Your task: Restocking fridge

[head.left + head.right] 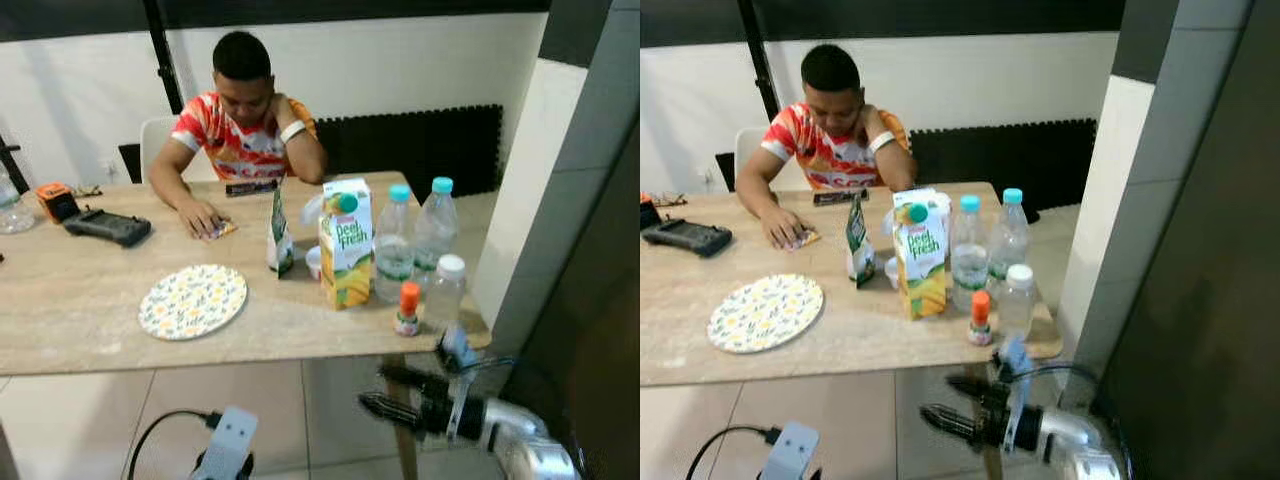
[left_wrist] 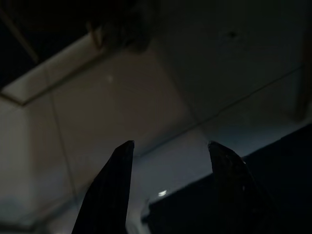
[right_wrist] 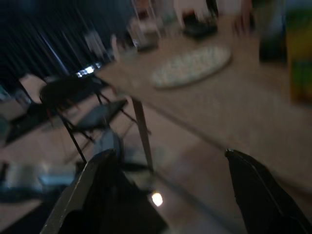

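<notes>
At the right end of the wooden table (image 1: 80, 310) stand a yellow-green juice carton (image 1: 346, 243), two teal-capped water bottles (image 1: 394, 245) (image 1: 436, 225), a white-capped bottle (image 1: 445, 292), a small orange-capped bottle (image 1: 407, 308) and a green pouch (image 1: 280, 234). My right gripper (image 1: 382, 390) hangs open below the table's front edge, under those bottles, its fingers pointing left and holding nothing. In the left wrist view my left gripper (image 2: 170, 151) is open over dim floor tiles.
A person (image 1: 243, 120) sits at the table's far side, one hand on the top. A patterned plate (image 1: 192, 300) lies near the front edge. A black device (image 1: 108, 227) and an orange item (image 1: 55, 200) lie far left. A dark tall surface (image 1: 600, 330) rises at right.
</notes>
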Tool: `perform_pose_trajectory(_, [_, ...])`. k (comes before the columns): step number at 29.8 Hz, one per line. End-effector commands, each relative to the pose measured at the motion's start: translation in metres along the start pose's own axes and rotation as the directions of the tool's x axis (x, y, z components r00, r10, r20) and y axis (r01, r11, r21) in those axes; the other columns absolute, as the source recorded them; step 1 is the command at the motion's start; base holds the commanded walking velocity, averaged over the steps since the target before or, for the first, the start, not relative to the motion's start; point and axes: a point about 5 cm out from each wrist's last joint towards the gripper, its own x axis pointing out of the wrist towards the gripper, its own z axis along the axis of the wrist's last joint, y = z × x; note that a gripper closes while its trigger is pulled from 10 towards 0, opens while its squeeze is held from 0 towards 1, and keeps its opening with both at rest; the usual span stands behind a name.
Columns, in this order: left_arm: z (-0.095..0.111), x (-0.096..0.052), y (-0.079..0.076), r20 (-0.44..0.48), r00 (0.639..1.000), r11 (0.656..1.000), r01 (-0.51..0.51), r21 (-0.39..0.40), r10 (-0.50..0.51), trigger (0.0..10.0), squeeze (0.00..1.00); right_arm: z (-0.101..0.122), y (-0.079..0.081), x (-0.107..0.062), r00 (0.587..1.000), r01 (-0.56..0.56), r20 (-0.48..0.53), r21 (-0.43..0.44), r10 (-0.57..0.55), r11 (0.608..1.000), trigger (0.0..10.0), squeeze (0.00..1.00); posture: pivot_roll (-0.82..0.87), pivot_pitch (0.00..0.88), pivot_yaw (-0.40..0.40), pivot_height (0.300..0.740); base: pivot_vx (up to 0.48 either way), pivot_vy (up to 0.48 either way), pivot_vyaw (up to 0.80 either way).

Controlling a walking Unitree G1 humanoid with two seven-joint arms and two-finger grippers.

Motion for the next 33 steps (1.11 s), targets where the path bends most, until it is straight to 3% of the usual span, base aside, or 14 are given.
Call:
perform_pose_trajectory(1, [-0.002, -0.004, -0.002, 0.026, 0.999, 0.999, 0.032, 0.013, -0.033, 10.0, 0.00, 0.013, 0.001, -0.002, 0.998, -0.004, 0.059, -0.015, 0.005, 1.000, 10.0, 0.21, -0.10, 0.105, 0.016, 0.740, 0.000, 0.000, 0.00])
perform_pose_trajectory(2, [-0.002, -0.005, -0.001, 0.032, 0.999, 0.999, 0.030, 0.010, -0.031, 10.0, 0.00, 0.014, 0.001, -0.002, 0.998, -0.002, 0.064, -0.020, 0.003, 1.000, 10.0, 0.21, -0.10, 0.105, 0.016, 0.740, 0.000, 0.000, 0.00])
perform_pose_trajectory(5, [0.005, -0.005, 0.008, 0.075, 0.997, 1.000, -0.019, -0.014, 0.020, 10.0, 0.00, 0.021, -0.001, -0.001, 0.996, 0.037, 0.085, -0.059, -0.031, 0.998, 10.0, 0.38, -0.10, 0.105, 0.015, 0.740, 0.000, 0.000, 0.00])
perform_pose_trajectory(8, [0.024, -0.006, 0.024, 0.184, 0.981, 0.998, -0.060, -0.034, 0.065, 10.0, 0.00, 0.029, 0.003, -0.002, 0.994, 0.034, 0.103, -0.058, -0.028, 0.998, 10.0, 0.40, -0.10, 0.105, 0.014, 0.740, 0.000, 0.000, 0.00])
perform_pose_trajectory(13, [0.043, -0.009, 0.030, 0.285, 0.957, 0.999, -0.038, -0.037, 0.047, 10.0, 0.00, 0.034, 0.005, -0.001, 0.992, 0.050, 0.120, -0.047, -0.044, 0.998, 10.0, 0.47, -0.10, 0.105, 0.013, 0.740, 0.000, 0.000, 0.00])
perform_pose_trajectory(14, [0.056, -0.015, 0.026, 0.353, 0.935, 0.999, 0.028, -0.029, -0.016, 10.0, 0.00, 0.036, 0.004, 0.000, 0.990, 0.065, 0.131, -0.037, -0.060, 0.997, 10.0, 1.00, -0.10, 0.106, 0.014, 0.740, 0.000, 0.000, 0.00])
perform_pose_trajectory(21, [0.074, -0.022, 0.015, 0.424, 0.899, 0.992, 0.123, -0.010, -0.107, 10.0, 0.00, 0.050, -0.002, 0.004, 0.971, 0.156, 0.194, -0.087, -0.137, 0.984, 10.0, 1.00, -0.10, 0.110, 0.019, 0.740, 0.000, 0.000, 0.00])
perform_pose_trajectory(23, [0.082, -0.023, 0.012, 0.435, 0.890, 0.990, 0.144, 0.007, -0.133, 10.0, 0.00, 0.055, -0.014, 0.006, 0.930, 0.351, 0.198, -0.222, -0.311, 0.910, 10.0, 1.00, -0.11, 0.111, 0.024, 0.740, 0.000, 0.000, 0.00])
perform_pose_trajectory(24, [0.088, -0.022, 0.011, 0.450, 0.882, 0.989, 0.145, 0.025, -0.141, 10.0, 0.00, 0.059, -0.018, 0.008, 0.903, 0.417, 0.227, -0.249, -0.366, 0.874, 10.0, 0.83, -0.11, 0.114, 0.025, 0.740, 0.000, 0.000, 0.00])
perform_pose_trajectory(25, [0.094, -0.022, 0.010, 0.464, 0.874, 0.988, 0.148, 0.032, -0.146, 10.0, 0.00, 0.063, -0.018, 0.010, 0.890, 0.433, 0.268, -0.244, -0.369, 0.868, 10.0, 0.51, -0.11, 0.114, 0.025, 0.740, 0.000, 0.000, 0.00])
perform_pose_trajectory(26, [0.097, -0.022, 0.010, 0.473, 0.869, 0.988, 0.149, 0.034, -0.147, 10.0, 0.00, 0.065, -0.017, 0.011, 0.886, 0.428, 0.294, -0.227, -0.357, 0.875, 10.0, 0.07, -0.11, 0.114, 0.025, 0.740, 0.000, 0.000, 0.00])
perform_pose_trajectory(28, [0.101, -0.023, 0.010, 0.482, 0.864, 0.988, 0.152, 0.031, -0.148, 10.0, 0.00, 0.068, -0.017, 0.012, 0.878, 0.439, 0.315, -0.228, -0.361, 0.869, 10.0, 0.07, -0.11, 0.113, 0.022, 0.740, 0.000, 0.000, 0.00])
perform_pose_trajectory(29, [0.104, -0.023, 0.010, 0.489, 0.859, 0.987, 0.156, 0.026, -0.149, 10.0, 0.00, 0.071, -0.016, 0.013, 0.872, 0.443, 0.335, -0.231, -0.357, 0.866, 10.0, 0.00, -0.11, 0.113, 0.021, 0.740, 0.000, 0.000, 0.00])
perform_pose_trajectory(33, [0.108, -0.025, 0.010, 0.496, 0.856, 0.986, 0.164, 0.010, -0.147, 10.0, 0.00, 0.074, -0.016, 0.015, 0.860, 0.462, 0.353, -0.237, -0.368, 0.854, 10.0, 0.00, -0.11, 0.110, 0.016, 0.740, 0.000, 0.000, 0.00])
